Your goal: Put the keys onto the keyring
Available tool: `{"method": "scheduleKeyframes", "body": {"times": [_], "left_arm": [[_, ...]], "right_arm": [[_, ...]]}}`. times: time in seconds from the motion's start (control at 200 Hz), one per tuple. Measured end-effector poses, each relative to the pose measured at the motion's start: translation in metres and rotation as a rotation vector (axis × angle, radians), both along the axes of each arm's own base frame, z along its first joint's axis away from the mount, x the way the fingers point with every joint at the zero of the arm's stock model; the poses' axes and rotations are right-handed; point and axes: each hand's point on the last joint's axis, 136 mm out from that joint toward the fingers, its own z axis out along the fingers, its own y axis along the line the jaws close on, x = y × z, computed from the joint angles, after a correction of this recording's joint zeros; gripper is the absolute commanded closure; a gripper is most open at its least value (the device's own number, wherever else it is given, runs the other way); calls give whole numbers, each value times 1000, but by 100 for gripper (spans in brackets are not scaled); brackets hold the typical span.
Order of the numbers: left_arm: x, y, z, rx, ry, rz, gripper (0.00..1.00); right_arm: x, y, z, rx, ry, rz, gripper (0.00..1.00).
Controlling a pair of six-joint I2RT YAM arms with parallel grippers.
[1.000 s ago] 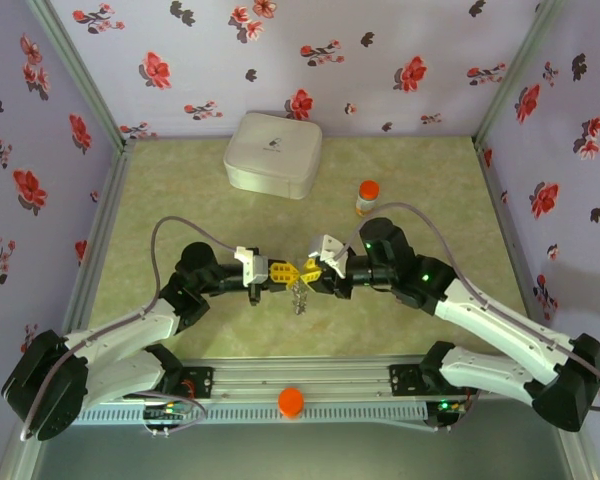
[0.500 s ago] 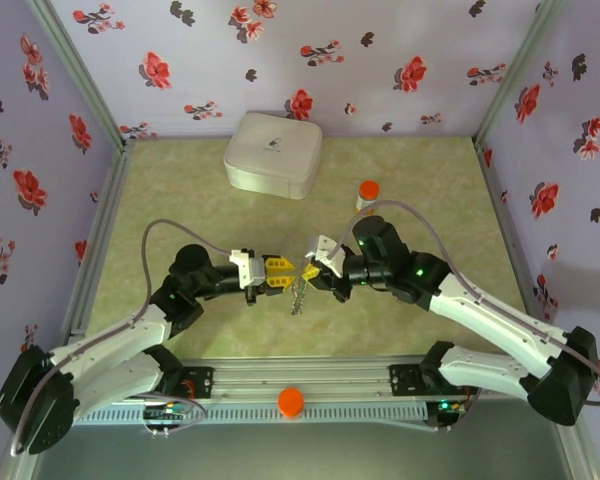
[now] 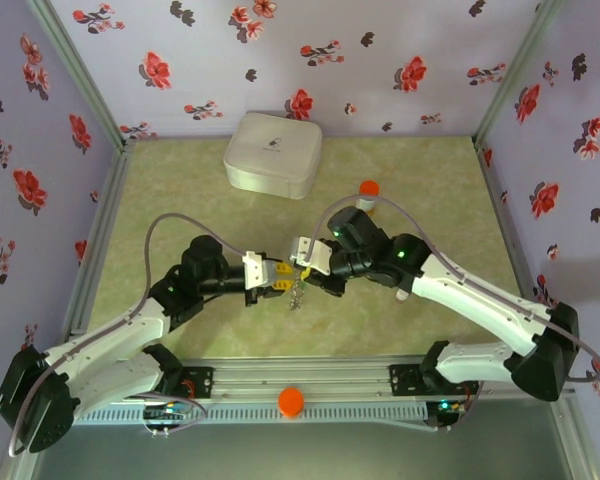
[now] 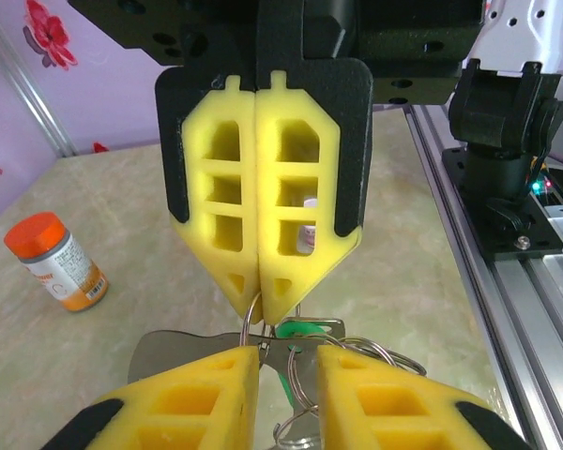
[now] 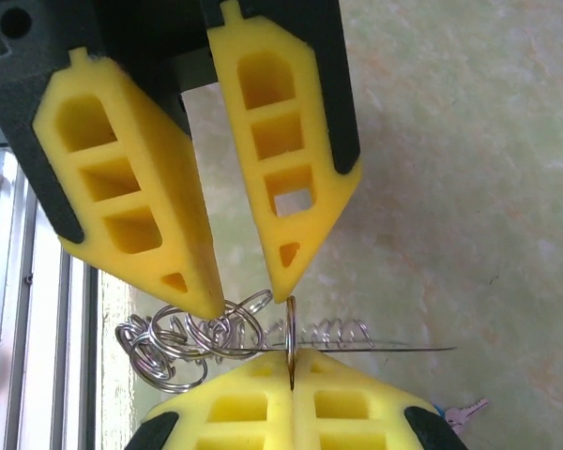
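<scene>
The keyring (image 5: 290, 328) is pinched edge-on, upright at lower centre, by closed right fingers (image 5: 225, 412); left fingers (image 5: 300, 161) stand parted above. Mottled green table (image 5: 432, 141), flowered purple walls (image 3: 380, 60) noted.

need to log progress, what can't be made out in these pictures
- top view: the keyring is a tiny tangle, too small to tell whether anything is threaded on it.
- left wrist view: the green key is mostly hidden between the left gripper fingers and cut off by the bottom edge.
- right wrist view: a key lies near the bottom edge, its head partly behind the right gripper, so its full shape is unclear.
</scene>
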Motion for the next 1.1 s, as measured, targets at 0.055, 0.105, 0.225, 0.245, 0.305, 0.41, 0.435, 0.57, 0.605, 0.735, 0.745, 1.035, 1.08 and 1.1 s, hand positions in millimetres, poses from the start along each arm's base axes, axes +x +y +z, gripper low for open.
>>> {"method": "scheduleKeyframes", "body": {"times": [0.055, 0.105, 0.225, 0.245, 0.305, 0.41, 0.435, 0.57, 0.605, 0.735, 0.745, 1.035, 1.08, 1.1], "left_arm": [[0, 0, -1, 6, 2, -1, 76], [0, 0, -3, 11, 4, -2, 76], [0, 1, -4, 17, 2, 0, 78], [0, 0, -4, 17, 0, 1, 78], [1, 1, -4, 18, -2, 8, 76], [3, 1, -3, 20, -11, 24, 75], [4, 1, -2, 18, -14, 28, 74], [8, 3, 4, 5, -39, 59, 72], [9, 3, 4, 5, -41, 60, 71], [11, 3, -2, 26, -36, 66, 71], [11, 3, -3, 29, -34, 66, 71], [11, 1, -17, 69, -3, 54, 85], [10, 1, -18, 71, 0, 50, 85], [9, 1, -18, 72, 3, 48, 85]], "right_arm": [[0, 2, -1, -13, -4, 7, 100], [0, 2, -2, -23, -6, 14, 100], [-1, 3, -3, -39, -15, 28, 100], [-1, 3, -3, -40, -16, 29, 100], [0, 2, -3, -45, -22, 30, 100], [2, 0, -4, -57, -36, 19, 100], [3, 0, -4, -62, -42, 16, 100], [2, -3, -8, -88, -49, 11, 100], [2, -4, -9, -91, -48, 10, 100], [1, -3, -6, -80, -50, 14, 100], [1, -2, -6, -78, -51, 15, 100], [-4, 8, -1, -43, -58, 46, 100], [-4, 8, -2, -44, -58, 47, 100], [-4, 9, -2, -44, -58, 48, 100]]}}
